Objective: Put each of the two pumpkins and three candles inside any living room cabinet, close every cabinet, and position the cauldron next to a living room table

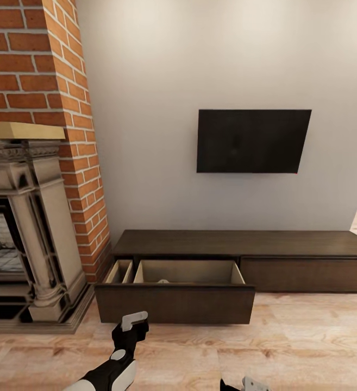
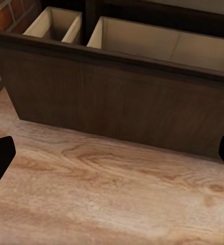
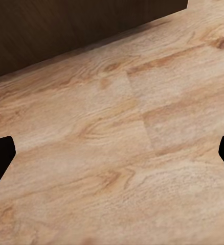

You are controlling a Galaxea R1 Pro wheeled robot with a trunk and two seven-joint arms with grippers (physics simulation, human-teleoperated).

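Head view: the cabinet is standing against the wall beside the fireplace, its drawer hanging open with a pale object showing inside.

Left wrist view: the left pincer is gaping wide, empty, facing the drawer front.

Right wrist view: the right pincer is gaping wide, empty, over the floor beside the cabinet.

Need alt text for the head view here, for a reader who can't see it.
A long low dark cabinet stands against a pale wall with its left drawer pulled open, below a wall-mounted TV. A brick fireplace stands left; the left gripper hangs before the drawer.
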